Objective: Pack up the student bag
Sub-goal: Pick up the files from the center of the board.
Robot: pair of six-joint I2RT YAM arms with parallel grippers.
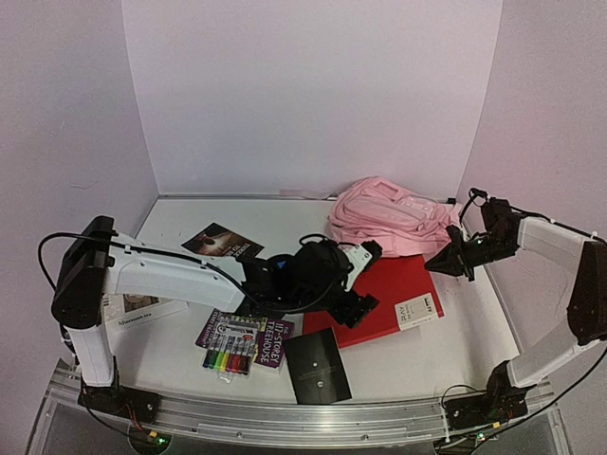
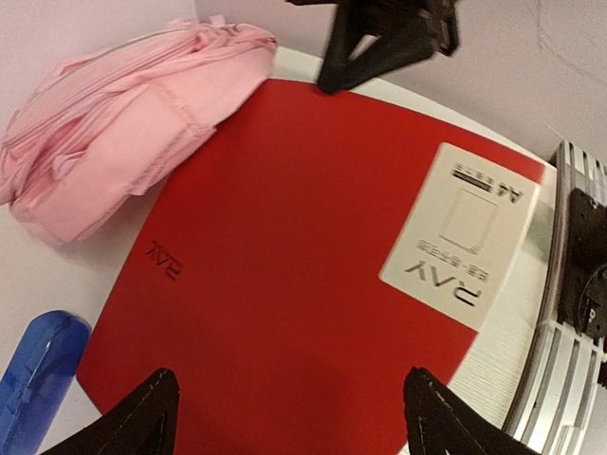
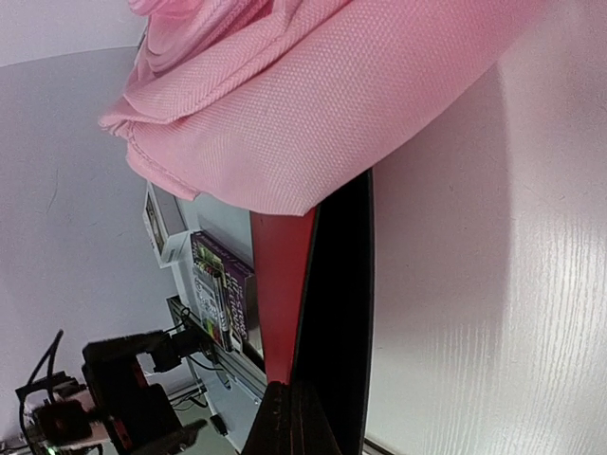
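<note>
The student bag [image 1: 394, 216] is a crumpled pink fabric backpack lying at the back right; it also fills the top of the right wrist view [image 3: 322, 104] and the upper left of the left wrist view [image 2: 123, 133]. In front of it a red folder [image 1: 384, 294] with a white label [image 2: 465, 227] lies flat. My left gripper [image 1: 368, 280] hovers over the folder's left part, its jaws wide open [image 2: 289, 417] with only red cover between them. The right gripper [image 1: 444, 261] is shut, its tip [image 3: 294, 417] at the folder's far right corner beside the bag.
A purple book [image 1: 247, 339] with a pack of coloured markers [image 1: 230, 353], a black notebook [image 1: 318, 365] and a white box [image 1: 137, 308] lie toward the front left, a dark book farther back. A blue object [image 2: 38, 379] sits by the folder's left edge. White walls enclose the table.
</note>
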